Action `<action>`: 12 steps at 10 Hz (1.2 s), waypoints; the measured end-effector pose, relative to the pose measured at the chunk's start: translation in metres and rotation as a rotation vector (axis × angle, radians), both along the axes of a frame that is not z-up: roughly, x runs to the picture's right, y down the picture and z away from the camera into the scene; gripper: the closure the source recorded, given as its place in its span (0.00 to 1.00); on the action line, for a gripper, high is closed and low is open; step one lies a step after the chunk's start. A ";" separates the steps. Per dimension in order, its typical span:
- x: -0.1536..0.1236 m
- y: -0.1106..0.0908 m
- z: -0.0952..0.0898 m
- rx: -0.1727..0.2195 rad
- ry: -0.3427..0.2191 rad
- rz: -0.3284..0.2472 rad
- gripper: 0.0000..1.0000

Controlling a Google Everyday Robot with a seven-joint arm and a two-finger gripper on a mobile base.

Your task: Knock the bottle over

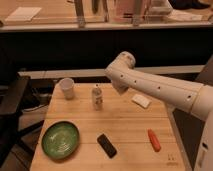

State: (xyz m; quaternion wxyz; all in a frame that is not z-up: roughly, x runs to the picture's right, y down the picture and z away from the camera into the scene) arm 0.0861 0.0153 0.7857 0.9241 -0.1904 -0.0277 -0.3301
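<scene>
The bottle is small and pale, with a capped neck and a darker label band. It stands upright on the wooden table, towards the back and left of the middle. My white arm reaches in from the right, its bend above and to the right of the bottle. The gripper hangs under that bend, largely hidden by the arm. It is a short way right of the bottle's top, apart from it, shut with nothing in it.
A white paper cup stands left of the bottle. A green plate lies at the front left, a black flat object in front of the bottle and an orange stick-like item at the front right. A white pad lies under the arm.
</scene>
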 end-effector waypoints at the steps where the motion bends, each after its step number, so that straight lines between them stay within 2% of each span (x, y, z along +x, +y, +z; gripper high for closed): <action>1: -0.001 -0.001 0.001 0.001 -0.003 -0.003 0.99; 12: -0.009 -0.005 0.022 0.012 -0.044 -0.061 1.00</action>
